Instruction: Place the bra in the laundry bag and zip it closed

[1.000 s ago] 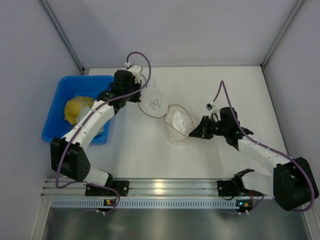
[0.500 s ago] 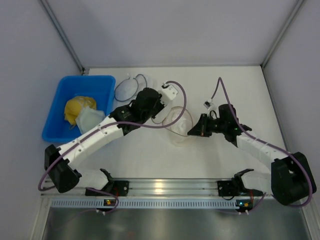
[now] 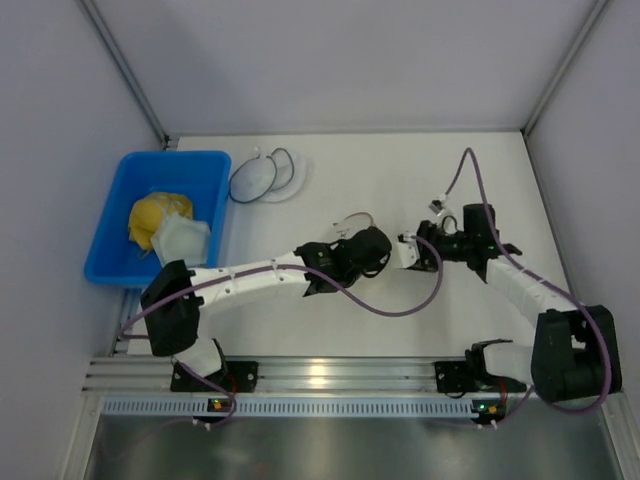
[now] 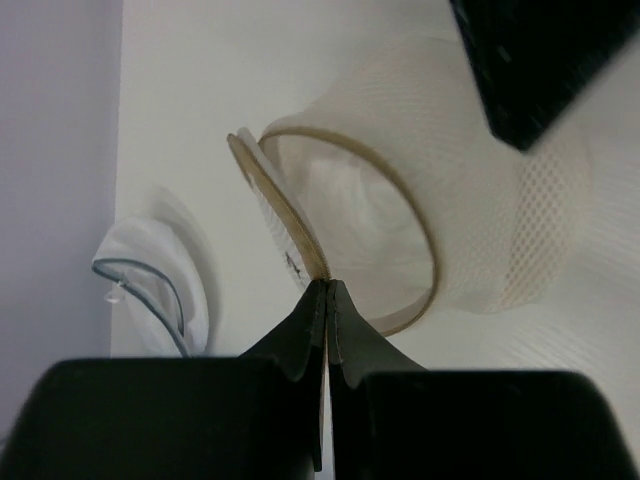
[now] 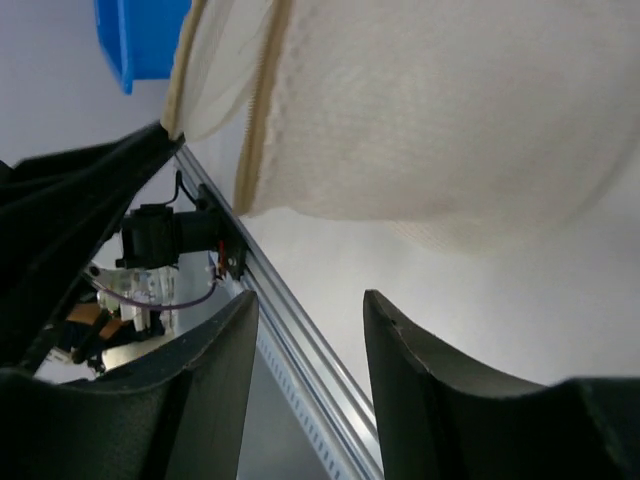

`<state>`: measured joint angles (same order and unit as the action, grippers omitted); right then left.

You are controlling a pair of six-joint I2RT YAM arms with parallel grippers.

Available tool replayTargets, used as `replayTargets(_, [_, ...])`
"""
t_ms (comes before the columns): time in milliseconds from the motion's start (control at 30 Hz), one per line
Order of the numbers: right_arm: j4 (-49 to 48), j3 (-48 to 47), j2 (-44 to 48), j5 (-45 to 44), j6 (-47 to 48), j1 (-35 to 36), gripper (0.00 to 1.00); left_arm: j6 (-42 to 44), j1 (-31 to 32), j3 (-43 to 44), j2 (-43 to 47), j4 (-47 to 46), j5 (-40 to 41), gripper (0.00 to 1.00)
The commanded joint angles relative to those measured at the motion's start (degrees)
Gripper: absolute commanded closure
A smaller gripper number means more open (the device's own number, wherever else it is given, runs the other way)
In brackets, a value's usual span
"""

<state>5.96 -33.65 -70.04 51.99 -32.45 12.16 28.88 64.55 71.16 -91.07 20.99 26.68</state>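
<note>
White table under grey walls: we see the left end effector [image 4: 327, 295] pinched shut on the tan rim of the laundry bag [image 4: 470, 200] at mid-table, with a pale shape inside that we take for the bra [image 4: 350, 210]. The right end effector [image 5: 308, 298] is empty, fingers parted, just right of the bag with its mesh straight ahead. Well apart to the left lie the blue bin [image 3: 150, 170] and the black-rimmed pouch [image 3: 255, 178], and nothing stands between.

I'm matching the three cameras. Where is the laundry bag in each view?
Top external: laundry bag at centre, partly hidden behind the left hand.
Left wrist: laundry bag mid-frame, open, rim pinched by the left hand.
Right wrist: laundry bag fills the top, above the right hand.
Shared landmark: the tan rim.
</note>
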Motion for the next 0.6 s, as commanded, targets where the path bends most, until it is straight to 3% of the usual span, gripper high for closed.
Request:
replayTargets(0, [17.54, -5.72, 1.66, 5.67, 13.26, -11.17, 0.53, 0.83, 1.80, 3.81, -2.52, -4.47, 0.31, 1.00])
replayTargets(100, [25.38, -8.00, 2.28, 6.55, 22.23, -25.39, 0.50, -1.02, 2.33, 5.65, -4.12, -4.38, -4.43, 1.00])
replayTargets(133, [26.64, -8.88, 1.32, 6.11, 25.38, -27.09, 0.49, -1.11, 2.59, 5.92, -4.38, -4.30, -7.31, 0.88])
replayTargets(167, [27.52, -10.20, 0.61, 6.20, 26.81, -28.41, 0.49, -1.72, 2.68, 5.92, -4.38, -4.29, -8.47, 0.83])
replayTargets(200, [28.31, -10.90, 0.00, 6.02, 27.95, -29.12, 0.50, -2.25, 2.68, 5.66, -4.12, -3.95, -9.96, 0.77])
replayTargets(233, [28.84, -11.35, -1.31, 5.33, 28.92, -29.91, 0.50, -2.43, 2.68, 5.40, -3.60, -3.16, -11.98, 0.64])
replayTargets(333, [26.41, -11.79, -1.94, 5.23, 29.37, -30.01, 0.51, -3.65, 2.59, 3.38, -0.52, -1.40, -19.28, 0.46])
replayTargets(433, [23.23, -13.45, -2.46, 4.45, 29.19, -29.74, 0.49, -6.63, 2.51, 2.24, 2.38, 1.41, -21.84, 0.43])
replayTargets(533, [24.88, -21.43, -5.79, 1.73, 34.26, -27.12, 0.48, -17.77, -1.33, 0.39, 8.34, 1.68, -26.40, 0.39])
replayTargets(567, [26.81, -26.16, -6.68, 0.84, 35.16, -25.97, 0.48, -25.38, -3.36, -0.57, 12.45, 1.51, -29.46, 0.36])
